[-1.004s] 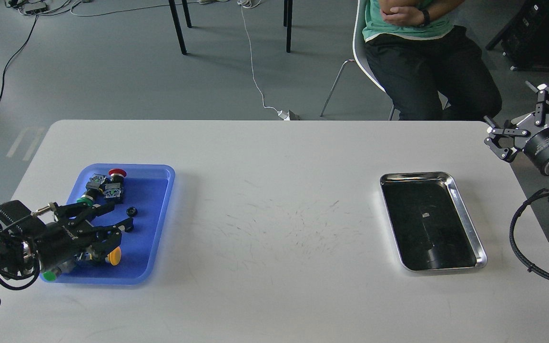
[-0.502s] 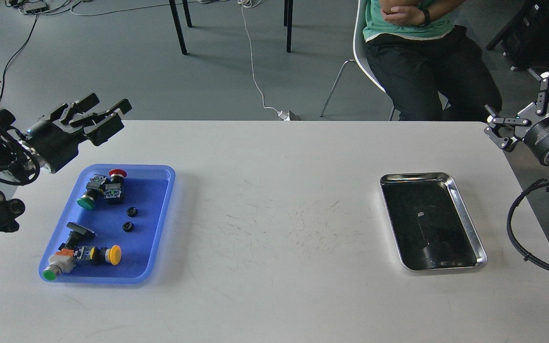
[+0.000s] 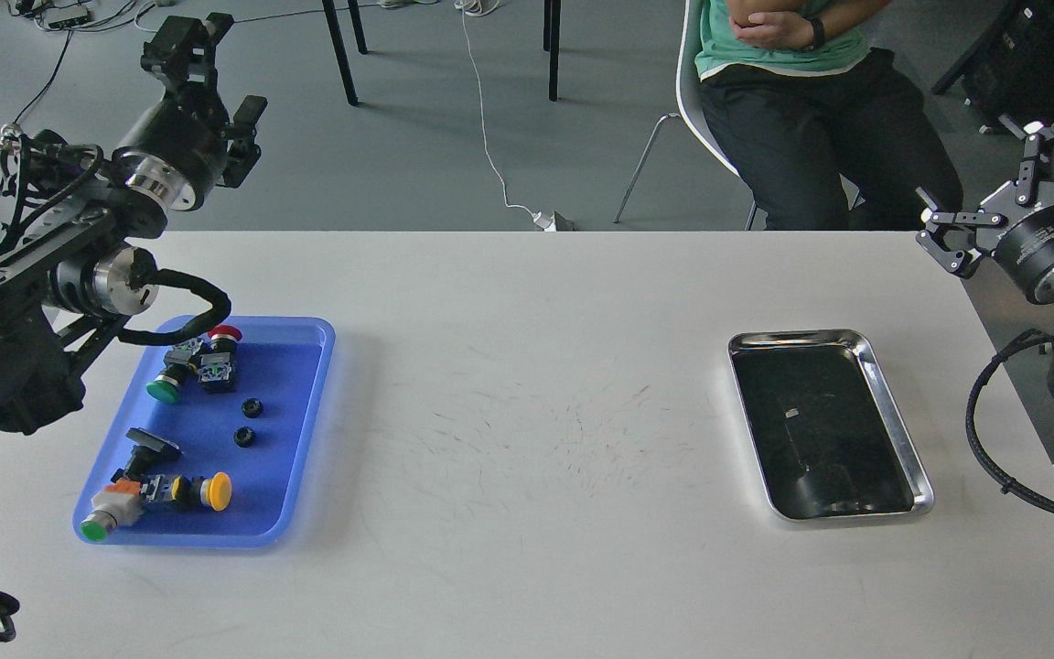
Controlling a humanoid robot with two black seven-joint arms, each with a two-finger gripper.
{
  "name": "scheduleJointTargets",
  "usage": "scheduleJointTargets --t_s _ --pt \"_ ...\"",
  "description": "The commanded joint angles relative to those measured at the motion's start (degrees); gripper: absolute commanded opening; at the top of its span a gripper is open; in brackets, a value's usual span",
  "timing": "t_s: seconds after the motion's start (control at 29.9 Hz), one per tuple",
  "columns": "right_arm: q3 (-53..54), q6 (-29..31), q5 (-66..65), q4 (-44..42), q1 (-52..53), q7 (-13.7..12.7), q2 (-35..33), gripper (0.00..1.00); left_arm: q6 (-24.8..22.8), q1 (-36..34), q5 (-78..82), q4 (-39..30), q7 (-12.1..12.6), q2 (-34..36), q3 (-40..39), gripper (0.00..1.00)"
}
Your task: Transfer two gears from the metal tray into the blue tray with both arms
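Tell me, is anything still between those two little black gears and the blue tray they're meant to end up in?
Nothing visible: both gears already lie inside the blue tray, beside the push-button switches. The metal tray holds no gear, and the left claw and right claw hang raised, away from both trays.

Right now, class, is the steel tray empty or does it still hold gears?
Empty: the steel tray shows only its dark, reflective floor. Both gears lie in the blue tray.

Left gripper (image 3: 187, 41): rises from low over the blue tray (image 3: 303, 458) to high beyond the table's far edge.
Gear (image 3: 244, 437): uncovered, lies near the second gear (image 3: 252, 407).
Right gripper (image 3: 1003, 197): shifts slightly up and left.
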Motion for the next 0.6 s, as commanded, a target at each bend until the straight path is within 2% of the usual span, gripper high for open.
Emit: scheduleJointTargets --t_s 0.0,0.13,0.57 --pt "-0.2 0.1 -2.5 3.2 0.0 -0.3 -3.1 0.96 -9.9 0.2 -1.4 6.3 0.6 -1.6 -1.7 0.96" --pt "0.1 0.3 -3.1 6.0 0.4 -1.5 -3.6 0.96 -15.0 1.7 -1.9 9.0 0.5 -2.1 -1.7 0.97" --pt "1.7 -0.3 1.5 7.4 -1.0 -1.9 -1.9 0.97 -16.0 4.3 -7.3 10.2 1.4 -1.7 -3.6 0.98"
